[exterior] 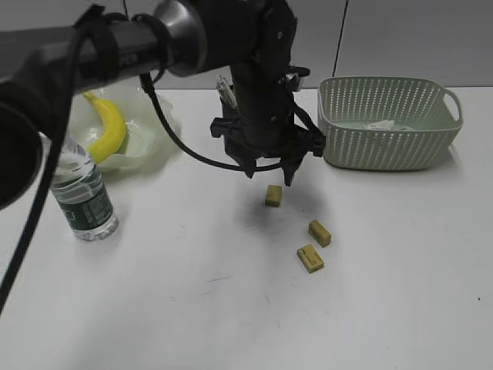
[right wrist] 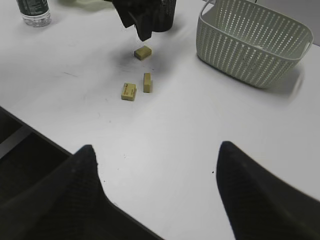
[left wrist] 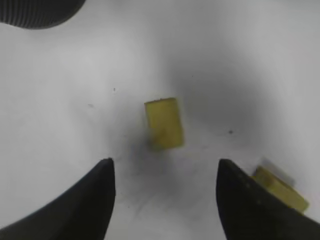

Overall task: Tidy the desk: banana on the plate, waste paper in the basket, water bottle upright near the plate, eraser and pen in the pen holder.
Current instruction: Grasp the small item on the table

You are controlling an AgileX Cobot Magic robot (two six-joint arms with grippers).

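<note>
Desk items as we are seeing them

We are seeing the banana lying curved in the pale green plate, the water bottle standing upright just beside it, white waste paper sitting inside the basket, and three yellow erasers lying apart on the white desk

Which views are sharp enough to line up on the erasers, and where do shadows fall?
Left wrist view: soft focus, the eraser blurred, grey shadow around it. Exterior view: sharp, shadow under the left gripper. Right wrist view: clear and evenly lit.
</note>
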